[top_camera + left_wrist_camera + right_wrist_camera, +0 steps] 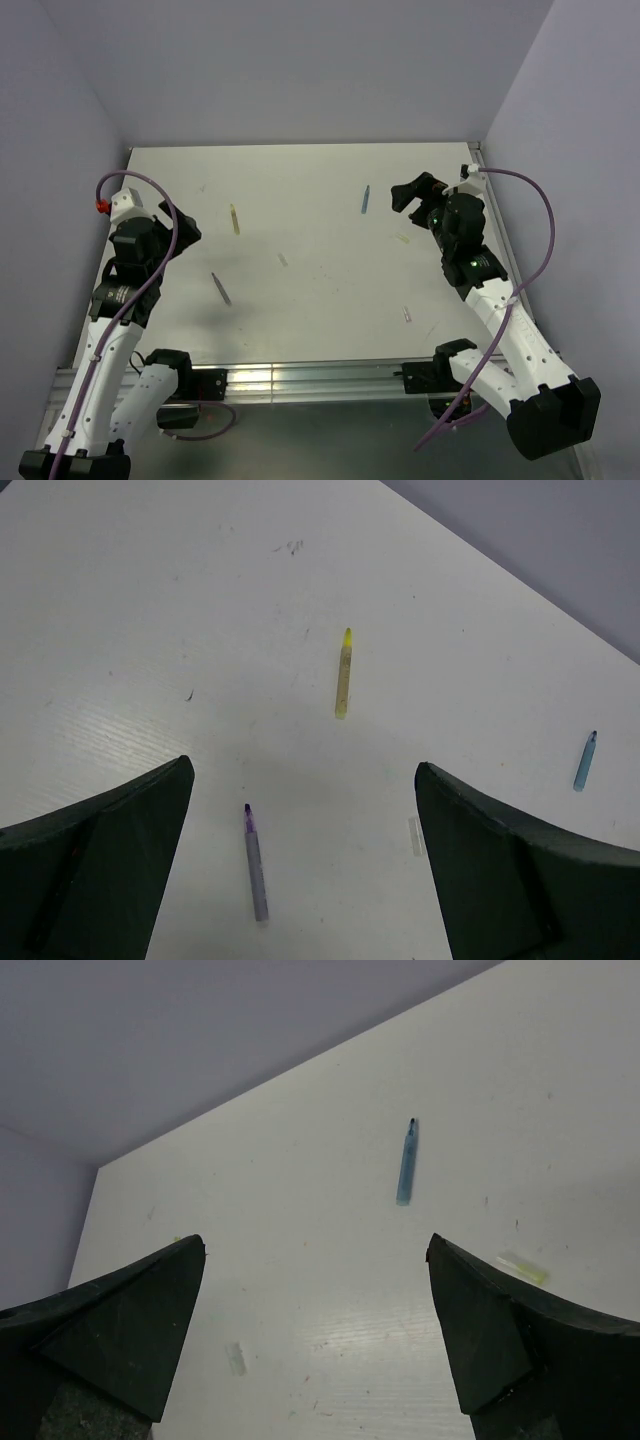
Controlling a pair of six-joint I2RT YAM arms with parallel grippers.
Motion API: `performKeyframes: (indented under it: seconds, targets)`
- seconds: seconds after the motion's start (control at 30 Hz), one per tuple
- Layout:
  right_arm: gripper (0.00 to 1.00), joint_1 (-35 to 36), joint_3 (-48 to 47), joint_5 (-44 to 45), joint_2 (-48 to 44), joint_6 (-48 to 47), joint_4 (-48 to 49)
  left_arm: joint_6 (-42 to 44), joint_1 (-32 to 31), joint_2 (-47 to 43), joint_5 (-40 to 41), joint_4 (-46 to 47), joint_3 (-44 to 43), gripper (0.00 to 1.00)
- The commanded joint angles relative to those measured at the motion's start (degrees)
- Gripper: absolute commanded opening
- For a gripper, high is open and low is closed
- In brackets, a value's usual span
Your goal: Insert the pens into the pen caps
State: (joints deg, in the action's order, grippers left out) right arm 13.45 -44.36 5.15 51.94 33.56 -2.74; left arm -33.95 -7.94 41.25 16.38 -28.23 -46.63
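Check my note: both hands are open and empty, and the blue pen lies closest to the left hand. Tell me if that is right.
One thing is wrong: the blue pen lies closest to the right hand, not the left hand, as the top view shows. Both hands are open and empty.

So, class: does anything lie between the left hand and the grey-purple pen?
Nothing visible does. The open left hand hovers above the grey-purple pen; the yellow pen lies beyond it, a pale cap off to one side.

I see a slim yellow plastic pen point(343, 674) ahead of my black left gripper point(302, 768), slim grey-purple pen point(256, 863) between its jaws, slim blue pen point(585, 761) rightward.
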Motion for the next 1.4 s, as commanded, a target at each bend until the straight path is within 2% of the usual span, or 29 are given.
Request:
performKeyframes:
  seconds: [0.0, 0.43, 0.77, 0.97, 1.1, 1.37]
  targets:
    - [1.0, -0.45, -0.2, 1.7, -0.61, -0.51, 1.07, -0.15, 0.3, -0.12, -0.38, 0.9, -2.06, 1.0]
    - [1.0, -0.45, -0.55, 3.46, -0.27, -1.3, -1.47, -0.32, 0.39, -0.12, 0.05, 0.81, -2.15, 0.99]
    - [0.99, -0.45, -0.55, 3.2, 1.76, -1.3, -2.71, -1.99, 0.48, 0.75, 5.31, -1.21, -2.67, 0.99]
    - [0.98, -0.45, 0.5, 2.33, 1.49, -1.13, -2.53, -8.31, 0.47, 3.12, 8.23, -4.9, -2.15, 0.97]
    - [0.97, -0.45, 1.46, 0.74, 1.58, -0.87, -1.48, -16.03, 0.47, 3.66, 4.99, -3.68, 3.03, 0.95]
    - [0.96, -0.36, 2.17, -2.15, 2.28, -0.78, -1.13, -19.39, 0.47, 5.94, 3.31, -1.22, 9.72, 0.92]
